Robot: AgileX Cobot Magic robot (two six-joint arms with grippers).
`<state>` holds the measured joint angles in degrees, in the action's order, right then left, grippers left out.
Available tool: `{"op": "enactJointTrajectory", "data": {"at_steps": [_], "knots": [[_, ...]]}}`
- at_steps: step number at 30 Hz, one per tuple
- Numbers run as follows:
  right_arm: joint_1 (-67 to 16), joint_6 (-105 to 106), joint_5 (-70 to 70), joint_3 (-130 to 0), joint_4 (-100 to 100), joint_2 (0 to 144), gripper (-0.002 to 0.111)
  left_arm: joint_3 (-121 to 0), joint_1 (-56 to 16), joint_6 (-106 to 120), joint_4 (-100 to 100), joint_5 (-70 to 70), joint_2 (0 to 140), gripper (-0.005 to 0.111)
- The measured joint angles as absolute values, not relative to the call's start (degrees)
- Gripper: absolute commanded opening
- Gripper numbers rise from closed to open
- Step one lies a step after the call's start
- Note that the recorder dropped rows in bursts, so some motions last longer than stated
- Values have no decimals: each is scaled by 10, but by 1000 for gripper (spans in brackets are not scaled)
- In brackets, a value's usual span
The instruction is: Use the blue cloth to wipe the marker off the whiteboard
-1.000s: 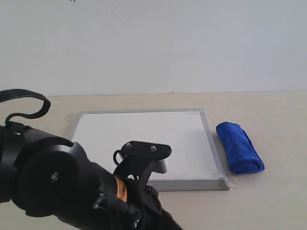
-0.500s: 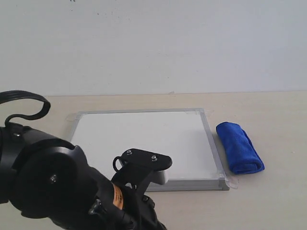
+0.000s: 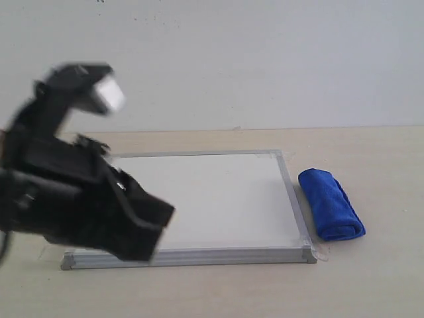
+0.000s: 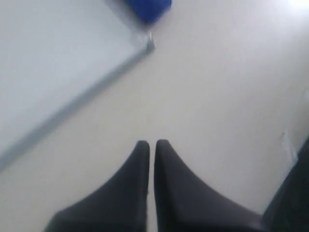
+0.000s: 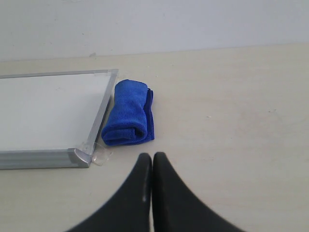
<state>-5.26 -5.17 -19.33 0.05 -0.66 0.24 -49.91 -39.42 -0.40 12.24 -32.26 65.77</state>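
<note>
The whiteboard (image 3: 205, 199) lies flat on the beige table, silver-framed, its visible surface plain white. No red marker line shows on it in any view. The blue cloth (image 3: 330, 204) is a rolled bundle on the table just off the board's right edge, untouched. My left arm (image 3: 79, 199) is a motion-blurred dark mass over the board's left part and hides it. In the left wrist view my left gripper (image 4: 152, 143) is shut and empty above bare table, with the whiteboard (image 4: 48, 63) and blue cloth (image 4: 150, 7) beyond. My right gripper (image 5: 152, 155) is shut and empty, short of the blue cloth (image 5: 129, 113) and whiteboard (image 5: 48, 111).
Clear tape (image 5: 99, 154) sticks out at the board's near right corner. A plain white wall (image 3: 265, 59) rises behind the table. Beige tabletop (image 3: 384, 265) spreads to the right of the cloth and in front of the board.
My left arm has swung up and to the left, from low in front of the board's near edge to over its left side, uncovering the front frame. Board and cloth have not moved.
</note>
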Motion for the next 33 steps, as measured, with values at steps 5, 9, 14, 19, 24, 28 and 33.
{"op": "enactJointTrajectory", "data": {"at_steps": [5,9,14,19,24,28,33], "knots": [[-53,-52,-193,0,-7,2,0,-467,-358,-4,115,-255,494,4],[-53,-52,-193,0,-7,2,0,-414,-331,-4,114,-226,375,4],[-53,-52,-193,0,-7,2,0,-336,-280,-4,114,-196,258,4],[-53,-52,-193,0,-7,2,0,-258,-217,-4,114,-140,179,4],[-53,-52,-193,0,-7,2,0,-197,-161,-4,111,-93,114,4],[-53,-52,-193,0,-7,2,0,-149,-119,-4,109,-87,58,4],[-53,-52,-193,0,-7,2,0,-99,-74,-4,86,-78,8,4]]}}
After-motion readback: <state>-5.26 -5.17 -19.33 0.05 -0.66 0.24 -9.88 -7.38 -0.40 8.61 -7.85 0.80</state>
